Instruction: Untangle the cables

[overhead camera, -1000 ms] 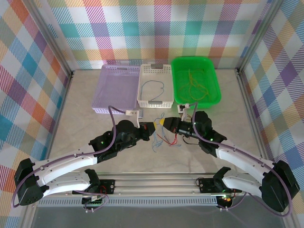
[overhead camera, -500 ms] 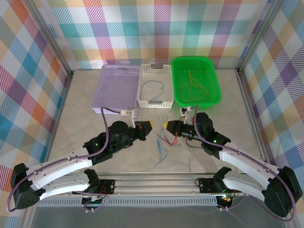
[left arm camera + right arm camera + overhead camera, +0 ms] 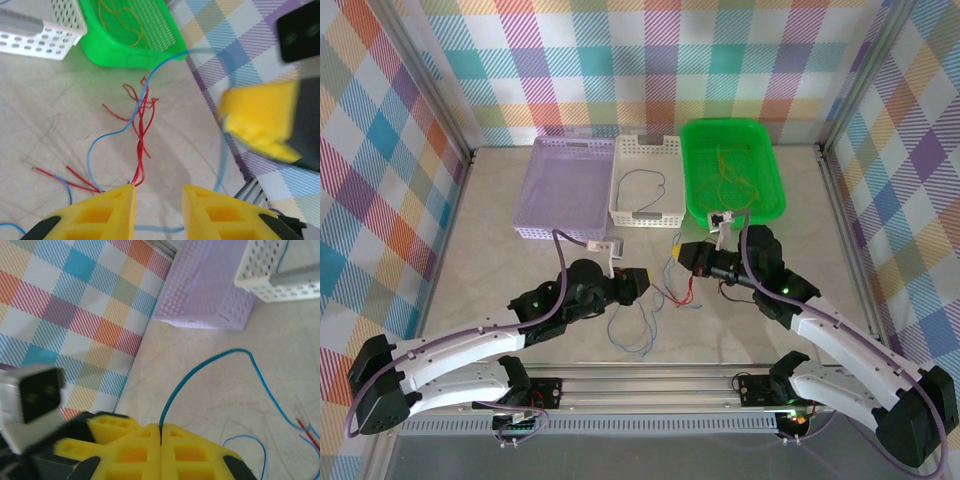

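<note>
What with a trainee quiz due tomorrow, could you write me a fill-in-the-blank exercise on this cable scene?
1. The right end effector is shut on a ____ cable.
2. The yellow cables lie in the ____ basket.
3. The left end effector, jaws open, points at twisted ____ cables on the table.
Missing words: blue; green; red.

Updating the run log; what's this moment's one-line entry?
left gripper: open | right gripper: shut on blue cable | red cables: on table
</note>
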Motion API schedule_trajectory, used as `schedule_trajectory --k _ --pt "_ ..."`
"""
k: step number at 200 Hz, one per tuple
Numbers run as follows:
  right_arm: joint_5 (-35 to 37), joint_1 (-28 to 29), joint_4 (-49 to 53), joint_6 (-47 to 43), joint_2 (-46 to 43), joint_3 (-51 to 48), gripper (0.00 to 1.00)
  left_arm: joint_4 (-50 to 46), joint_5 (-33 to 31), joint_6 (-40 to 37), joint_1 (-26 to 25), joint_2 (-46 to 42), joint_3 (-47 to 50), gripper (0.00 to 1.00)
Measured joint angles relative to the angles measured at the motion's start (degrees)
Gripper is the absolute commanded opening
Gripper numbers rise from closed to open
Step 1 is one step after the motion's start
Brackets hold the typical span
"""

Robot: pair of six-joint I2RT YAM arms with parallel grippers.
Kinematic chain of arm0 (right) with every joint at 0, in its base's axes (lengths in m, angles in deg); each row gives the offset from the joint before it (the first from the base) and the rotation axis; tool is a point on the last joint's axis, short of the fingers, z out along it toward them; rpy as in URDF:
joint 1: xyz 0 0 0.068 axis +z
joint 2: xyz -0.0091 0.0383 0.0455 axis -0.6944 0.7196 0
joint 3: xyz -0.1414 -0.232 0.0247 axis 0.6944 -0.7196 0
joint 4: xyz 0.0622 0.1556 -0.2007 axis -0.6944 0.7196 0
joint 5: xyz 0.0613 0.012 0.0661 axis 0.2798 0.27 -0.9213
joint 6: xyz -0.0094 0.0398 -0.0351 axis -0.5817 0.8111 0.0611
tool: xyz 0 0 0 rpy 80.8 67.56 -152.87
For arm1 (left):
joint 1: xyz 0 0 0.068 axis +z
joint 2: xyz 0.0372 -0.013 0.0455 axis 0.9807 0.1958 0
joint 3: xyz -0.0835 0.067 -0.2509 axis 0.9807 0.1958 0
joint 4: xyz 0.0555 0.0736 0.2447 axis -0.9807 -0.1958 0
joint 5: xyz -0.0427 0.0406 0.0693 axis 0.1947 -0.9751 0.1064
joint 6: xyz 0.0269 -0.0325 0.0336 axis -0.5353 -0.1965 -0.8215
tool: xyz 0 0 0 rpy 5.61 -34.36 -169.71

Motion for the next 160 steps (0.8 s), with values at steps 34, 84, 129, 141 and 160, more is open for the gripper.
schedule_trajectory --k 34,84,129,141,160 --pt "-3.0 -3.4 5.0 -2.7 1.9 8.1 0.00 -0.5 0.5 0.9 0.0 -0.8 4.2 0.30" --pt "-7.6 -5.7 14.5 -8.7 11.2 29.3 0.00 -4.7 -1.1 3.0 0.0 -9.1 12.5 0.30" --pt "-11.7 -6.1 20.8 -13.2 22.1 48.7 0.00 -9.1 -3.4 4.5 0.0 -16.9 17.4 0.32" --pt "-13.1 -6.5 22.0 -13.9 25.2 53.0 0.00 -10.5 -4.0 5.1 0.0 -19.2 18.6 0.33" --pt "-15.5 -7.1 23.3 -15.0 30.5 58.8 0.00 -12.3 -4.7 6.0 0.0 -22.3 20.1 0.37"
